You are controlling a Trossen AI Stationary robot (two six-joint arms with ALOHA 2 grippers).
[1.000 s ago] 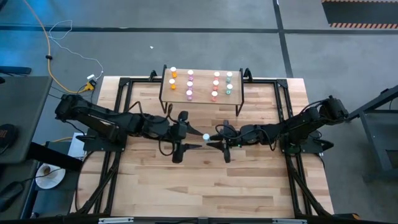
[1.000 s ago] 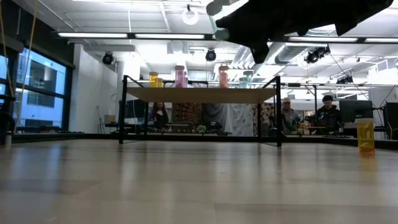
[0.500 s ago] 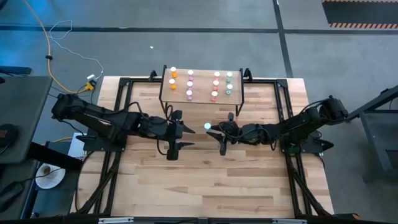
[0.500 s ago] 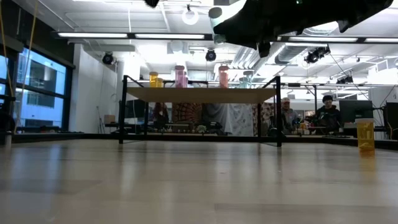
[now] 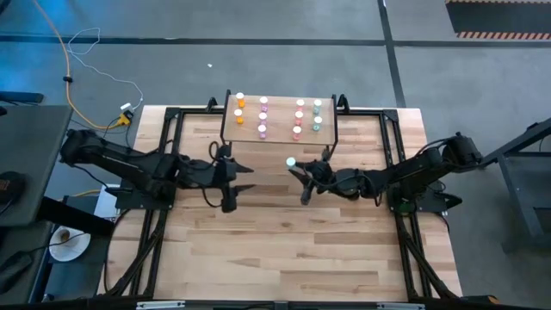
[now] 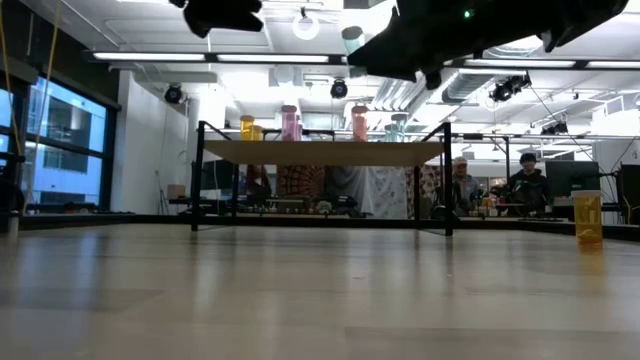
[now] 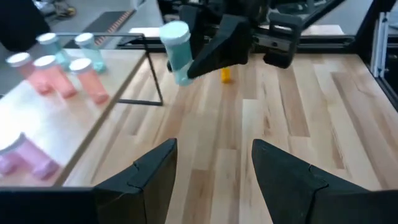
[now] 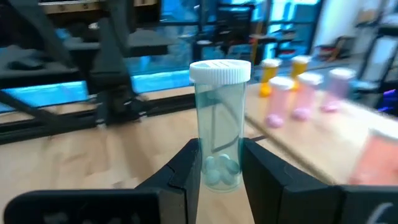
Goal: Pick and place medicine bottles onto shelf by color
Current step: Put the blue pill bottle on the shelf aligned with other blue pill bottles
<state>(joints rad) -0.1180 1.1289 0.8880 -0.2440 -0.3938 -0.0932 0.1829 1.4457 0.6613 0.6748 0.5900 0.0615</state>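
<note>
Right gripper [image 5: 297,170]: fingers clamp upright teal bottle [image 8: 217,121]
Shelf [image 5: 280,133]: far side, just beyond
Left gripper [image 5: 234,175]: fingers open, empty

Teal-green bottle [image 8: 218,118] with white cap; orange, pink, red bottles on the light-wood shelf [image 5: 277,136]

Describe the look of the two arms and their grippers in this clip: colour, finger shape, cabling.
Both arms are dark, near-black jointed links with loose black cables looping near the wrists. The left gripper has two flat, pointed wedge-shaped fingers in matte black. The right gripper has the same dark tapered fingers. No markings are readable.
</note>
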